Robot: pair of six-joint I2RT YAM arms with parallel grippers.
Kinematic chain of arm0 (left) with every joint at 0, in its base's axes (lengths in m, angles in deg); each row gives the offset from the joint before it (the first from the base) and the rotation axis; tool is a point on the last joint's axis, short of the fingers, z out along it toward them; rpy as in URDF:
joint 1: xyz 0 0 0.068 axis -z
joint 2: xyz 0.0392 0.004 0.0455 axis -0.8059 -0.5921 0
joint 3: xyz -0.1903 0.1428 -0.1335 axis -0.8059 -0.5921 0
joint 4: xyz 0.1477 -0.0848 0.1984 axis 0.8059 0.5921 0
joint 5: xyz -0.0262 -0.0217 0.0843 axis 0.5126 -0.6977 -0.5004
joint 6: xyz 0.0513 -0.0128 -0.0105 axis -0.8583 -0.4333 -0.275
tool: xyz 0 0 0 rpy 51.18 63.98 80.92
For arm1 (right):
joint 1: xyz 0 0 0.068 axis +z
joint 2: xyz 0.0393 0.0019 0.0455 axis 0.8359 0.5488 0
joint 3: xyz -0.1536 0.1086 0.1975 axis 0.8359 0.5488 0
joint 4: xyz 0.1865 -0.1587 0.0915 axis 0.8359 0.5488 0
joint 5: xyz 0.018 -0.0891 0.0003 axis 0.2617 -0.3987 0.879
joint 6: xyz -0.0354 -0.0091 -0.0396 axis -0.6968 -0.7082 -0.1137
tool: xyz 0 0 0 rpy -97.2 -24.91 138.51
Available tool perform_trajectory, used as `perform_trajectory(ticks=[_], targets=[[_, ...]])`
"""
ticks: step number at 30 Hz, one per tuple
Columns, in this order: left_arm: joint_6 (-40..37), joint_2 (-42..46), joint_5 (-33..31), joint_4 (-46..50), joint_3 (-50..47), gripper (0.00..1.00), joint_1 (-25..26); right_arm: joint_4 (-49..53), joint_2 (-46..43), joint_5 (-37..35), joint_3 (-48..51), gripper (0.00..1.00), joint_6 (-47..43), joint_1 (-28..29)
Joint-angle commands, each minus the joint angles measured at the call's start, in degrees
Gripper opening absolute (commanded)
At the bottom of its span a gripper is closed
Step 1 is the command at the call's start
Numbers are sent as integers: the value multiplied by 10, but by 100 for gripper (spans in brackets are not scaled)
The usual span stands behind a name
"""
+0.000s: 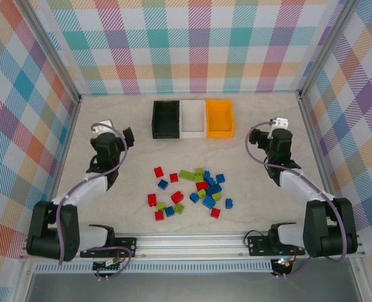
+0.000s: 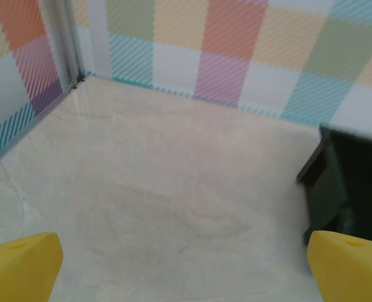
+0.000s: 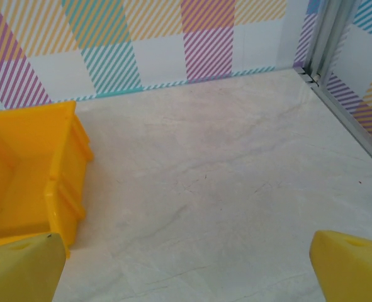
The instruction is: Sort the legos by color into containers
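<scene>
Several red, blue and lime green legos [image 1: 192,192] lie scattered in the middle of the table. Three bins stand in a row at the back: black [image 1: 166,119], white [image 1: 192,118], orange [image 1: 219,117]. My left gripper [image 1: 115,135] hovers left of the black bin [image 2: 349,182], open, its yellow fingertips [image 2: 19,267] far apart over bare table. My right gripper [image 1: 277,129] hovers right of the orange bin [image 3: 28,170], open too, with nothing between its yellow fingertips [image 3: 352,264].
Plaid walls enclose the table on three sides, with metal corner posts [image 1: 302,94] at the back. A metal rail [image 1: 192,242] runs along the near edge by the arm bases.
</scene>
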Motion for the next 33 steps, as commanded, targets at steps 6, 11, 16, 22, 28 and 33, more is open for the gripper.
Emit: perform_trajectory(ticks=[6,11,16,22,28,33], targets=[[313,59,-36,334,126,100,-8,260,6,100,-65,100,293,-8],[323,88,106,359,132,100,-5,402,1,176,-92,100,281,30],[334,89,190,400,122,100,26,514,-4,163,-83,92,257,151],[360,92,241,390,91,98,66,609,-32,102,-80,87,283,257],[345,82,225,433,90,99,115,677,-72,94,-74,75,300,311],[353,72,228,430,74,99,121,692,-52,122,-53,62,319,341]])
